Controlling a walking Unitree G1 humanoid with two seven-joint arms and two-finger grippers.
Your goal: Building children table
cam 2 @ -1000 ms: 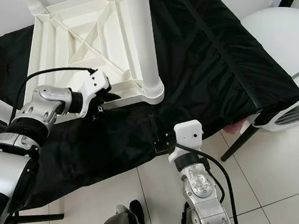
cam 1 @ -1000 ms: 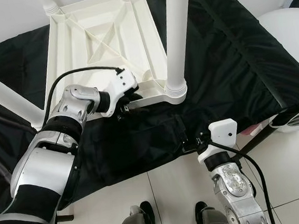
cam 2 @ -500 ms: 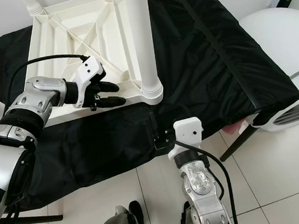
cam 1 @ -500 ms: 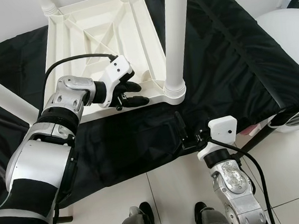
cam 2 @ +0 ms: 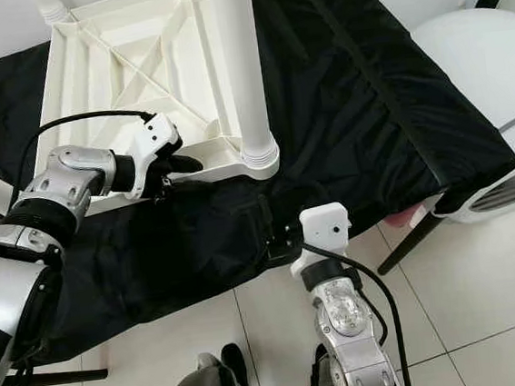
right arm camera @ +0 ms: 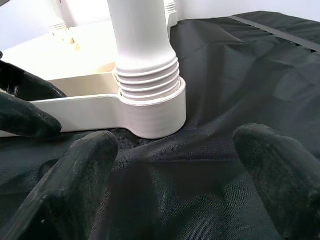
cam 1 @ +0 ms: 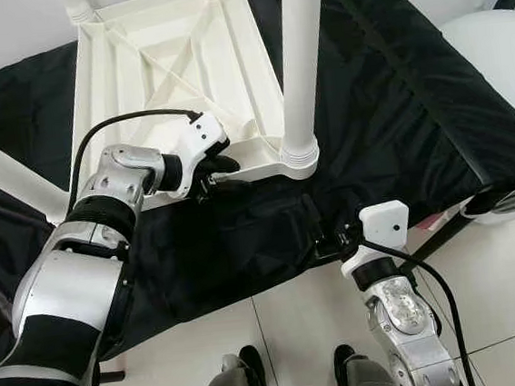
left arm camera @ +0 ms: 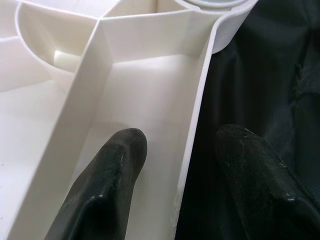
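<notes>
The children's table (cam 1: 182, 72) is laid upside down on a desk (cam 1: 413, 105) draped in black cloth, its ribbed white underside facing up, so that the leg sockets are exposed for assembly. One white leg (cam 1: 299, 52) is already stood upright in the near right corner socket, where a threaded collar is seen seated in the round boss; further legs are glimpsed at the far corners and at the left edge. The left gripper (cam 1: 222, 174) is placed at the near rim of the tabletop, just left of that leg, with its fingers (left arm camera: 112, 170) spread to either side of the thin plastic edge: one inside the tray-like frame, the other outside over the cloth. The edge is straddled but, as far as can be judged, not yet clamped, probably so that the top may be steadied or shifted. The right gripper (cam 1: 321, 237) is held low at the near edge of the desk, released and empty, its fingers pointed towards the fitted leg. White floor tiles are seen below.
</notes>
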